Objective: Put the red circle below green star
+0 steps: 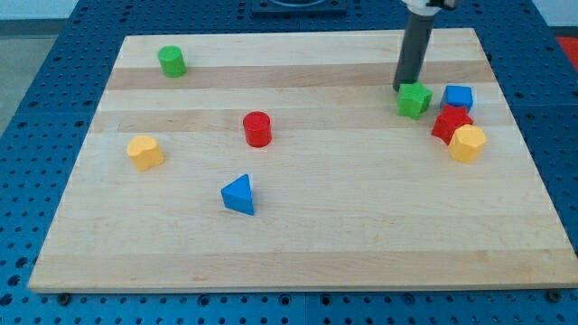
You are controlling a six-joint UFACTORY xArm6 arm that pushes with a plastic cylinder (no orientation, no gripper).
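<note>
The red circle is a short red cylinder standing near the middle of the wooden board. The green star sits at the view's right, well to the right of the red circle and a little higher in the view. My tip rests on the board just at the star's upper left edge, touching or nearly touching it. The dark rod rises from there toward the view's top.
A blue cube, a red star-like block and a yellow hexagon cluster right of the green star. A green cylinder is at top left, a yellow block at left, a blue triangle below the red circle.
</note>
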